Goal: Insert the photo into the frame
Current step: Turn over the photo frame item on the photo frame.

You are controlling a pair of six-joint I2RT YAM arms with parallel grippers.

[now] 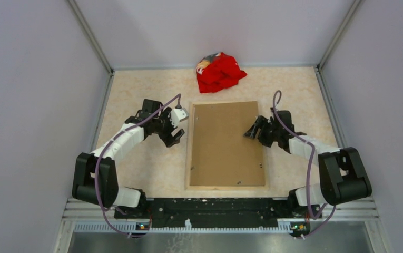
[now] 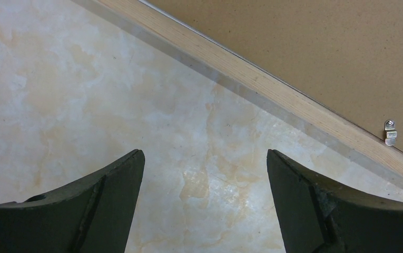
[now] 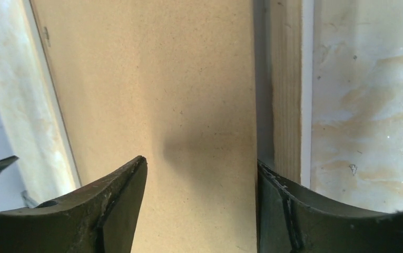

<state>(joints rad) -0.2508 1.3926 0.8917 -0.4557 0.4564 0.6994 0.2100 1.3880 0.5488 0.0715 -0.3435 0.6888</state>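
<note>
At the overhead view's centre, the frame (image 1: 189,153) lies face down with backing board (image 1: 224,142) not fully seated, so left claw (image 2: 205,158) and right claw (image 3: 202,163) flank it, released.

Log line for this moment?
frame: face down, backing board not fully in | left end effector: open, empty | right end effector: open over board | photo: unseen

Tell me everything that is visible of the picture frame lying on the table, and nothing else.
The frame is a large rectangle lying flat, back up, on the marbled table. Its back edges look like pale wood, with a thin white border outside. A brown backing board lies in it, not fully seated, bearing small metal clips. The right gripper, jaws open, is over its right edge; contact is unclear.
</note>
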